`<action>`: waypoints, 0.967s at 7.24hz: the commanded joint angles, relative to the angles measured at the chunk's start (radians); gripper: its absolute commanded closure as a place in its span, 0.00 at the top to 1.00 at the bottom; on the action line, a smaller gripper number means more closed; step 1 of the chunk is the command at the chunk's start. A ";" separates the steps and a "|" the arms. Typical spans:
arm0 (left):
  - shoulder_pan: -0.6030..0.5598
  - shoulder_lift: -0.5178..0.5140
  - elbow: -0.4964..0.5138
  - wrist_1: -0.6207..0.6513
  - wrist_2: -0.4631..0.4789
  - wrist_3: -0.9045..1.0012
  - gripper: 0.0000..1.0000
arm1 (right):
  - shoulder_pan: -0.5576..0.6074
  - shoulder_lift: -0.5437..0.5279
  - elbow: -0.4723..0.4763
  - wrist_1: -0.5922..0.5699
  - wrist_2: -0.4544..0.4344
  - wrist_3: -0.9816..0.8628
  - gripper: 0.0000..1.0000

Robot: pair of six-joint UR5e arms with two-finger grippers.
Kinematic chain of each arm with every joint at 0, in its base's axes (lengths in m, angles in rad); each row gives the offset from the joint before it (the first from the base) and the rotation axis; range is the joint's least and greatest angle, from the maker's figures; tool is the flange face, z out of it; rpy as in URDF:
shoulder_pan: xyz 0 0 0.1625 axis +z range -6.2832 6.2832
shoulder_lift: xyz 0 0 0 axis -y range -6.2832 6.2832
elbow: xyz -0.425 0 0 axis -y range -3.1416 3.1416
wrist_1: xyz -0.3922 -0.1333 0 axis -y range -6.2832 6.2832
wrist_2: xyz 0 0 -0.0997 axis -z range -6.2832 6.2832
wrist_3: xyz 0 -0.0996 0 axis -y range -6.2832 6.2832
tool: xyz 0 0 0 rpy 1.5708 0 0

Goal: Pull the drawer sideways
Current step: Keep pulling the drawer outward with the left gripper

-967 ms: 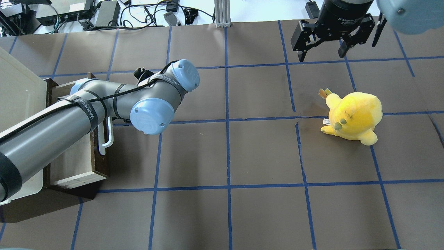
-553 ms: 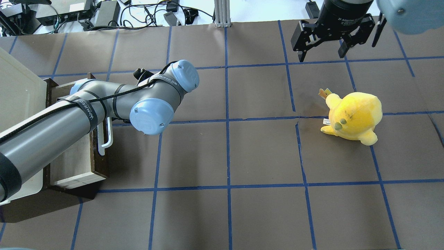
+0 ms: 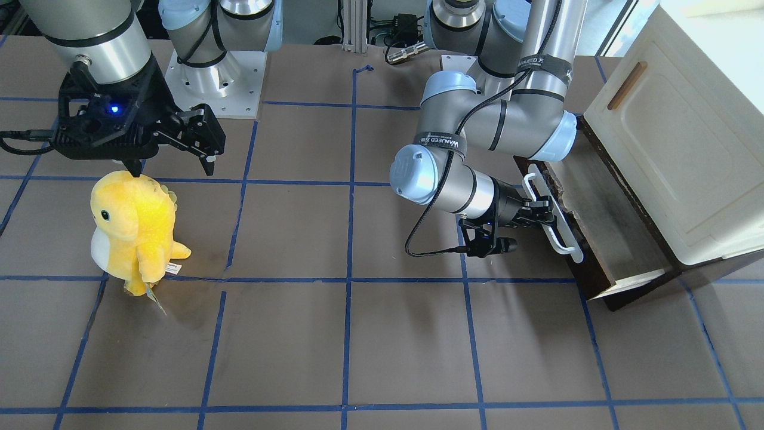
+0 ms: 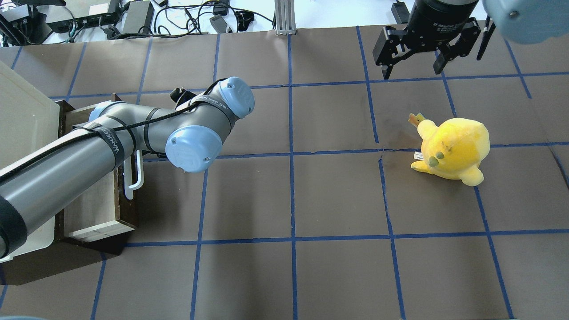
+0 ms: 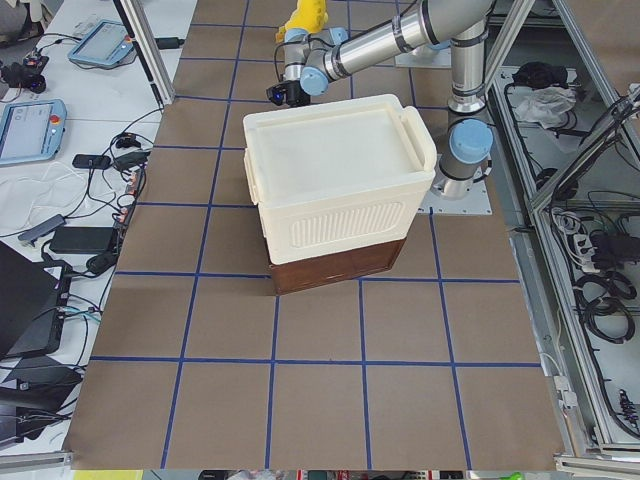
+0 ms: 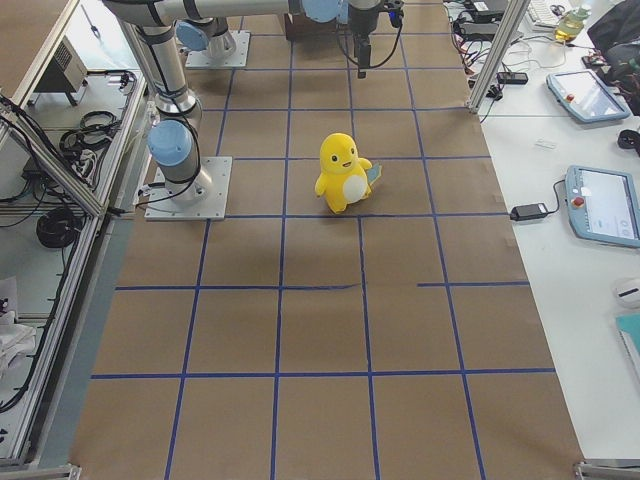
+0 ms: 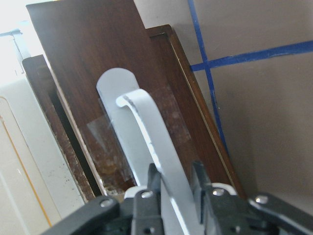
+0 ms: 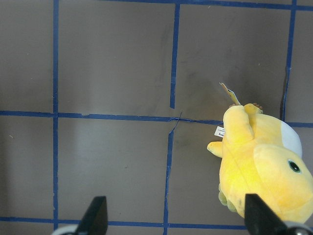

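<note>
The dark brown drawer [image 3: 600, 227] stands partly pulled out from under the cream-white cabinet [image 3: 674, 143]. Its white loop handle [image 3: 554, 220] runs along its front. My left gripper [image 3: 544, 215] is shut on that handle. In the left wrist view both fingers [image 7: 152, 183] pinch the handle's white bar [image 7: 146, 132] in front of the drawer front [image 7: 93, 63]. In the overhead view the drawer [image 4: 95, 209] and handle [image 4: 135, 173] show, but the arm hides the gripper. My right gripper [image 3: 173, 167] hangs open and empty above the table, far from the drawer [image 4: 413, 71].
A yellow plush toy [image 3: 134, 230] stands below and beside the right gripper; it also shows in the overhead view [image 4: 451, 149] and the right wrist view [image 8: 264, 161]. The left arm's elbow [image 4: 193, 149] juts over the mat. Cables lie beyond the table's far edge [image 4: 186, 18].
The left arm, the handle and the drawer front have shifted a few pixels toward the cabinet. The right gripper and the plush toy have not moved.
</note>
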 commanded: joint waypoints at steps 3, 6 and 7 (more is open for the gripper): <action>0.001 0.002 0.000 0.000 0.003 0.001 0.36 | 0.000 0.000 0.000 0.000 0.000 0.000 1.00; 0.002 0.002 -0.012 0.000 0.004 -0.009 0.70 | 0.000 0.000 0.000 0.000 0.000 0.000 1.00; 0.001 0.002 -0.012 0.001 0.006 -0.007 0.76 | 0.000 0.000 0.000 0.000 0.000 0.000 1.00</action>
